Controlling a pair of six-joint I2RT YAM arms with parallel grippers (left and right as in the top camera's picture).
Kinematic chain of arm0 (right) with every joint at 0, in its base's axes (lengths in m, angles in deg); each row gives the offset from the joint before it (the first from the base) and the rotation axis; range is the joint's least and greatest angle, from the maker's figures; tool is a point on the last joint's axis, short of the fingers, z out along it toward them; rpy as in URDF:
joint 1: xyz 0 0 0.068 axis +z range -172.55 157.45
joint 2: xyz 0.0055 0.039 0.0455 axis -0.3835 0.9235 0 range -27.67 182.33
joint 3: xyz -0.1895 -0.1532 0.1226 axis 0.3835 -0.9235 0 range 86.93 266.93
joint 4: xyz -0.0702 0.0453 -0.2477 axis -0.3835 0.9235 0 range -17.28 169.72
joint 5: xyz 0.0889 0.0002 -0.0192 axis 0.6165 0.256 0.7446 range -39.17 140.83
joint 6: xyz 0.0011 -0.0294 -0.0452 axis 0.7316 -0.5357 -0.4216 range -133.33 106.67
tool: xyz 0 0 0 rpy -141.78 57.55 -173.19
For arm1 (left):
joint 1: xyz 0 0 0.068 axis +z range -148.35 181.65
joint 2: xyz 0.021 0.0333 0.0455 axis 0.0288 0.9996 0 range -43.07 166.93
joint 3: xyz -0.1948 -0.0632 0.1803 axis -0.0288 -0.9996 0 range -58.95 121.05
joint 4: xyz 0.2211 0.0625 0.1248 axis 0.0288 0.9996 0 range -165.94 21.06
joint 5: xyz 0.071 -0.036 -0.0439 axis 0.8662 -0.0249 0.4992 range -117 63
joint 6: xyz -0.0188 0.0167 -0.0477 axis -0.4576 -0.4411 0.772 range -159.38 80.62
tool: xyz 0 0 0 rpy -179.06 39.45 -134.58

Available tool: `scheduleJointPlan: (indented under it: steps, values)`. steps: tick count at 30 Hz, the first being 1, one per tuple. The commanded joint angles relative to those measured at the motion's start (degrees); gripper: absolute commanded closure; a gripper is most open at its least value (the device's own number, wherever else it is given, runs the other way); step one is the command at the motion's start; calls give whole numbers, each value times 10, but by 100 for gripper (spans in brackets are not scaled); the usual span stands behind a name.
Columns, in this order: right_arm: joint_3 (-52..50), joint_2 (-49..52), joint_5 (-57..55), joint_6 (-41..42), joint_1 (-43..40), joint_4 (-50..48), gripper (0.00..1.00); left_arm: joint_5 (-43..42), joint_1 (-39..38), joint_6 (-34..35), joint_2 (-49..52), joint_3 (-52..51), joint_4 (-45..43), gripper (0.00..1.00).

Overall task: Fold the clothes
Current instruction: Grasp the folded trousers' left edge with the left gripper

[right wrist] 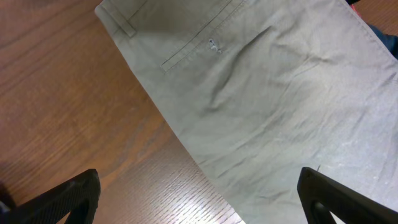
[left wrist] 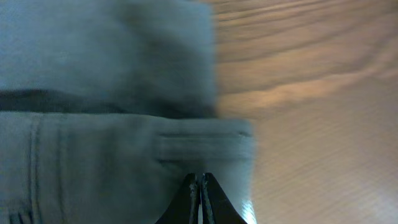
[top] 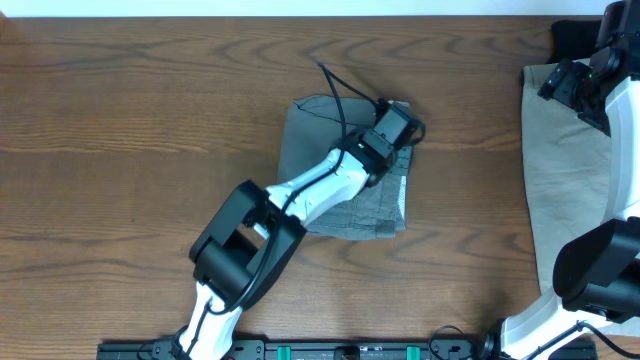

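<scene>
My left gripper (left wrist: 200,188), fingers clenched together, is pressing the folded grey shorts (top: 385,200) in the middle of the table (top: 150,100) — finishing that fold, I judge. My right gripper (right wrist: 199,190) is hovering, released, over the flat beige shorts (right wrist: 267,93) — next needing an edge grasp.

Beige-khaki shorts (right wrist: 280,118) flat on wooden table (right wrist: 62,106), buttoned back pocket (right wrist: 199,50) showing, right tool (right wrist: 202,196) spread wide

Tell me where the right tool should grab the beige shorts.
Pinch the waistband corner of the beige shorts, coming in from the bare-wood side. They lie flat, so probably only that thicker stitched edge along the table offers the open right tool something to pinch.
</scene>
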Motion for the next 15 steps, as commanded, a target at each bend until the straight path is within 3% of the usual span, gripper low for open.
scheduleJointPlan:
  steps: [1,6,10,15]
  values:
    - [3,-10,-8,7,-3,1,1,15,28,-3,24,3,-10,94]
    - [3,-10,-8,7,-3,0,1,14,69,-3,36,3,-4,93]
    - [3,-10,-8,7,-3,0,1,-23,96,-3,22,3,-4,83]
    - [3,-10,-8,7,-3,1,1,-44,116,-3,-37,3,0,46]
